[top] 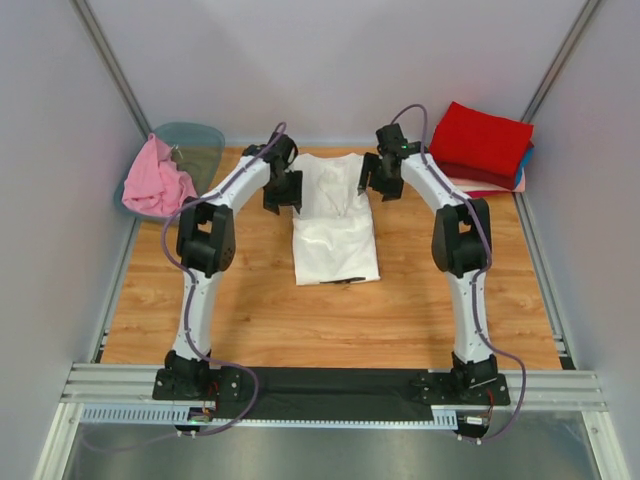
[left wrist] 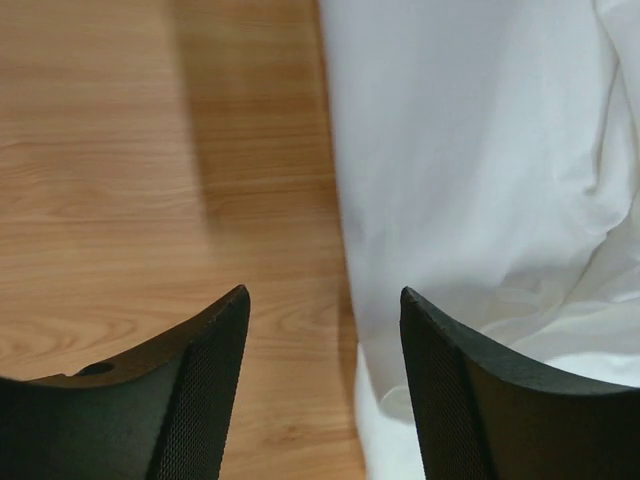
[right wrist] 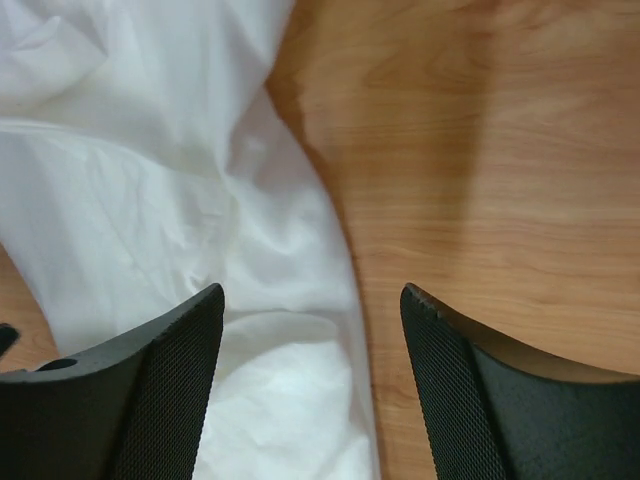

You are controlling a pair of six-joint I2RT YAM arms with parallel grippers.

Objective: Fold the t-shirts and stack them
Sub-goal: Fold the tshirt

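A white t-shirt (top: 335, 220) lies flat in the middle of the table, folded into a long strip. My left gripper (top: 283, 192) hangs open over its far left edge; in the left wrist view the white t-shirt (left wrist: 480, 160) lies under the right finger, and nothing is between the jaws of the left gripper (left wrist: 324, 300). My right gripper (top: 379, 179) is open over the far right edge. Its wrist view shows the white t-shirt (right wrist: 170, 180) below the open right gripper (right wrist: 312, 295). A stack of folded t-shirts (top: 487, 145), red on top, sits at the far right. A pink t-shirt (top: 155, 180) lies crumpled at the far left.
A translucent grey-green tub (top: 195, 150) stands at the far left corner, with the pink shirt spilling out of it. Grey walls enclose the wooden table (top: 250, 310) on three sides. The arms' bases are bolted on a metal rail (top: 330, 385) at the near edge.
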